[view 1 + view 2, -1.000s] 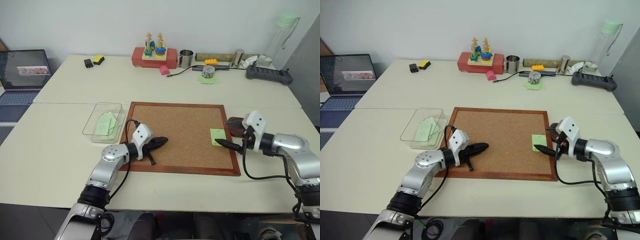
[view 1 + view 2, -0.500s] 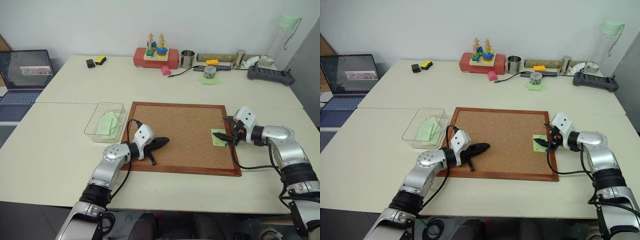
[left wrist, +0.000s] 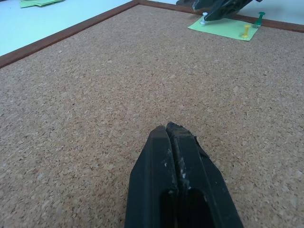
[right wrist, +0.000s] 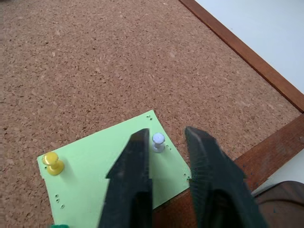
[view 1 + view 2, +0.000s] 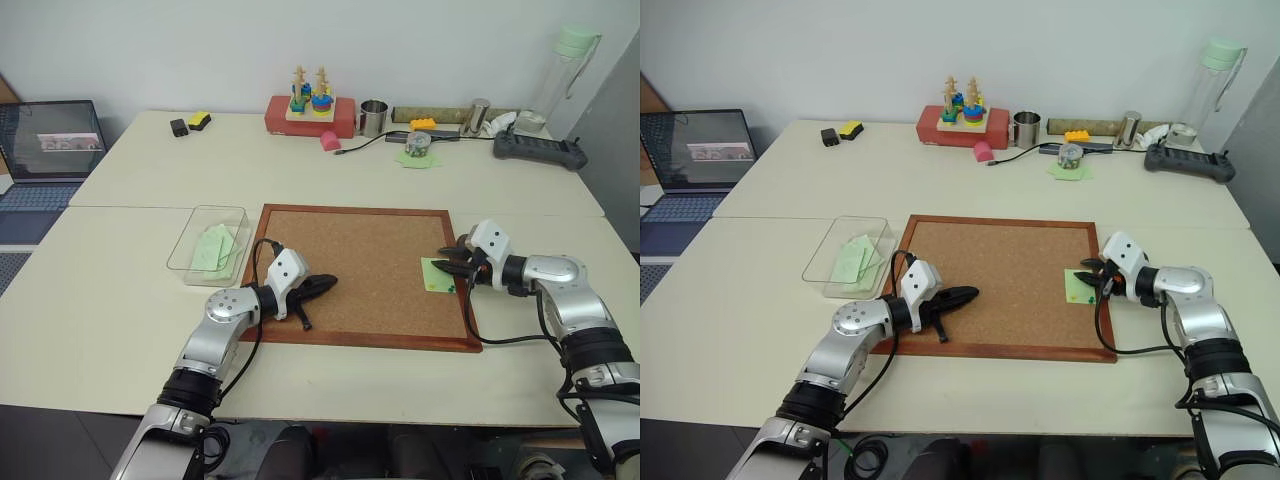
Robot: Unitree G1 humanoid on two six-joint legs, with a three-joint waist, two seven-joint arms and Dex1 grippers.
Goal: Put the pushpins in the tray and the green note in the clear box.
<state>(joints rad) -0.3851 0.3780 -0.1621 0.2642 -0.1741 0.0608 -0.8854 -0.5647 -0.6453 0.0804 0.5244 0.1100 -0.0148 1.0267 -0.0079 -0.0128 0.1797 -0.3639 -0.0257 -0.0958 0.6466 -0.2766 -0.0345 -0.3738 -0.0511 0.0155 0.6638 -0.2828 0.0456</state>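
— Start at the right gripper (image 4: 164, 142): are its fingers together?

— No, there's a narrow gap between them. A pale blue pushpin (image 4: 157, 140) stands in that gap at the tips, stuck in the green note (image 4: 104, 175). I can't tell whether either finger touches it.

— And the arm?

— It reaches in from the right side of the corkboard (image 5: 350, 262), forearm low, gripper pointing left and slightly down over the note's corner.

— Other pins?

— A yellow pushpin (image 4: 53, 163) sits at another corner of the note, well apart from the fingers, and the left wrist view shows a green pushpin (image 3: 260, 18) near the note's edge by the frame. The note lies flat on the cork, against the board's right frame.

— The left gripper (image 3: 173, 130)?

— Fingers pressed together, holding nothing, hovering low over bare cork on the board's left part, pointing right across it. The arm is bent and low.

— The tray?

— A dark brown rim (image 4: 280, 199) shows just outside the board's frame, near the right gripper. I take that for the tray.

— And the clear box (image 5: 190, 252)?

— On the table just left of the board, with green paper already inside.

— The room?

— Pale tables pushed together, a laptop (image 5: 48, 140) at far left, and along the back a red toy base with stacking rings (image 5: 308, 108), a metal cup (image 5: 373, 117), and a tall bottle (image 5: 568, 70).
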